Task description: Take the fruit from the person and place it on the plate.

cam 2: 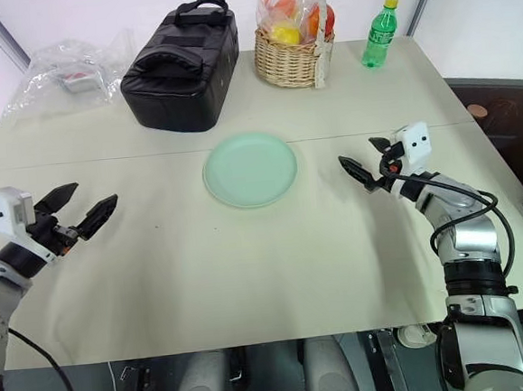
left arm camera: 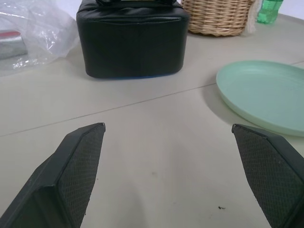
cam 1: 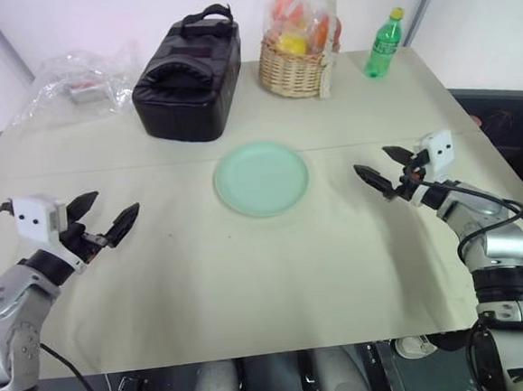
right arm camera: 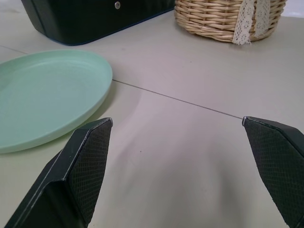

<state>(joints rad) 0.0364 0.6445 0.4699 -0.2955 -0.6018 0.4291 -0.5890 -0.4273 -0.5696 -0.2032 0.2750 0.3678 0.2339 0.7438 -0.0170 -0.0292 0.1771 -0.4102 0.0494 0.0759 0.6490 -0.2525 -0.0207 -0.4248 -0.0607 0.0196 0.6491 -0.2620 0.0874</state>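
The plate (cam 1: 261, 178) lies bare at mid-table between my left gripper (cam 1: 106, 219) and right gripper (cam 1: 385, 168), both spread wide and holding nothing. I judge I am waiting for the fruit; next comes reaching to receive it.

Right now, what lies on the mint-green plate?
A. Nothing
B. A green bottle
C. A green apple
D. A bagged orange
A. The plate is bare across its whole surface in the head views; both tools, left and right, hang open on either side of it with nothing between their fingers, and the bagged fruit sits in the wicker basket at the far edge of the table.
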